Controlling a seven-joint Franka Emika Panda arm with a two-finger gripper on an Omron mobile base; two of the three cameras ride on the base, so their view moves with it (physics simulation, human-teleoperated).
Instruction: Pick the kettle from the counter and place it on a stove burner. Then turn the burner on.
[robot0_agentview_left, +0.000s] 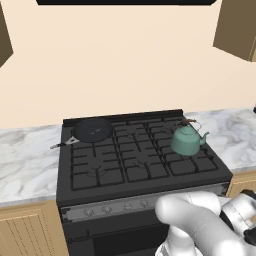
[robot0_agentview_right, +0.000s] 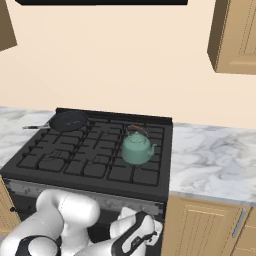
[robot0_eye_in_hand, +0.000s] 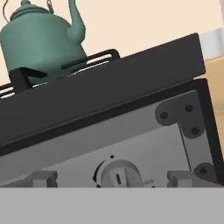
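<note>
Nearest the hand camera, the gripper (robot0_agentview_right: 142, 231) sits low in front of the stove's control panel (robot0_eye_in_hand: 131, 148), jaws fully apart and holding nothing. Both finger tips flank the round grey knob (robot0_eye_in_hand: 118, 174) directly ahead. Above and behind the panel, the kettle (robot0_agentview_left: 187, 140) stands upright on the stove burner (robot0_agentview_left: 184, 148) at the front right of the cooktop, so placement appears complete. Farther back, a frying pan (robot0_agentview_left: 92, 129) occupies the rear left burner. Beyond the stove lies the wall (robot0_agentview_right: 215, 155). Risk: several knobs look alike; closing on the wrong one would light a burner not under the kettle. An off-centre grip could slip without turning.
</note>
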